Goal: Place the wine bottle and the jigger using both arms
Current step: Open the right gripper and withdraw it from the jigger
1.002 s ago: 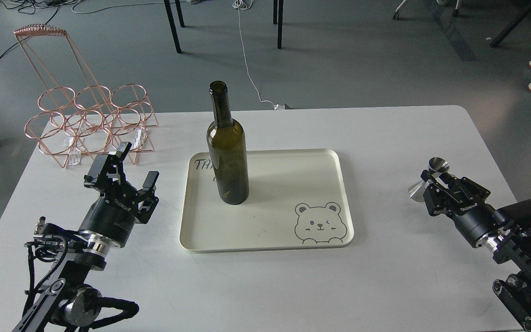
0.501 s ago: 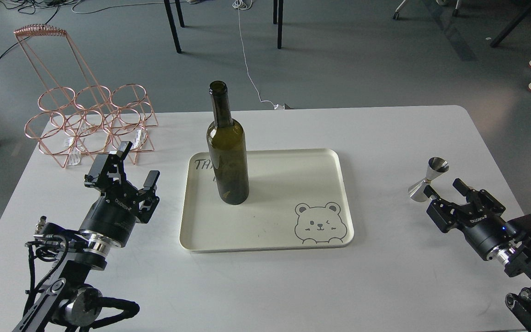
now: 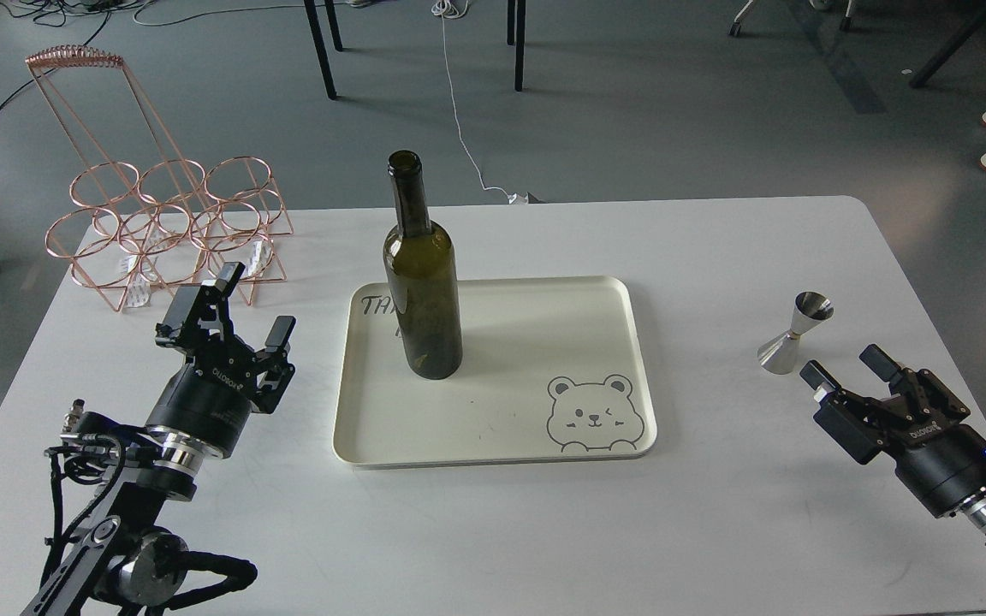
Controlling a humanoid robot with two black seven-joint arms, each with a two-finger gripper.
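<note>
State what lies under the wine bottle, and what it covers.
The wine bottle stands upright on the cream tray, at its left side. Dark handwriting on the tray floor starts left of the bottle; the rest runs behind the glass and is unreadable.

One wine bottle [image 3: 424,282], one jigger [image 3: 794,334], one tray [image 3: 493,428], one wire rack [image 3: 159,222], one table [image 3: 715,513].

- A white table [image 3: 715,530].
- A cream tray [image 3: 544,342] at its middle, with a bear drawing [image 3: 593,414] in the near right corner.
- A copper wire rack [image 3: 163,218] on the far left corner.
- Cables [image 3: 459,111] on the grey floor.
</note>
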